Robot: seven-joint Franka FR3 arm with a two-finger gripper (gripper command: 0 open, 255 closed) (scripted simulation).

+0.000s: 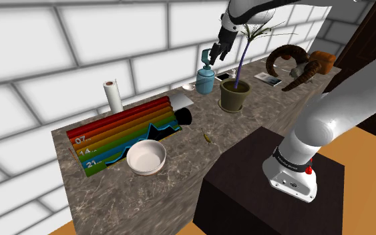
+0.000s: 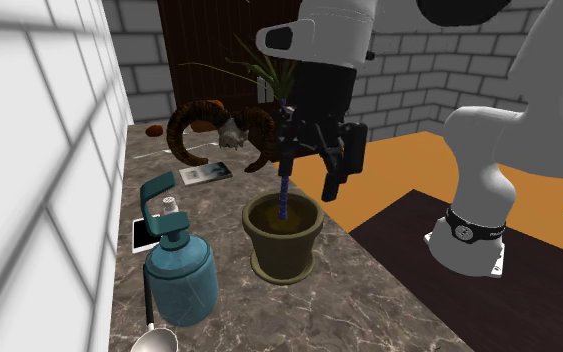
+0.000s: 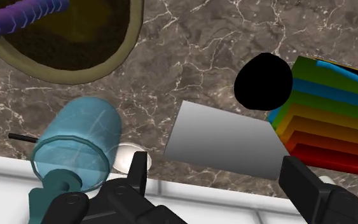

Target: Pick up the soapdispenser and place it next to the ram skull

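Gripper hung released just beside the teal soap dispenser; I judged it needed centring around its body before clenching.

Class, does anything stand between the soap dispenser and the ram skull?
A white card and a booklet lie flat between soap dispenser and ram skull. The potted plant stands just beside that line, nearer the counter's front edge.

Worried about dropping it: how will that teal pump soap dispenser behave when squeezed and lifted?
The teal translucent pump-top soap dispenser looks rigid, with a smooth rounded body, so it may slip or twist between flat fingers. Its squat, wide base probably resists tipping when nudged. The thin pump head looks a weak spot to grab.
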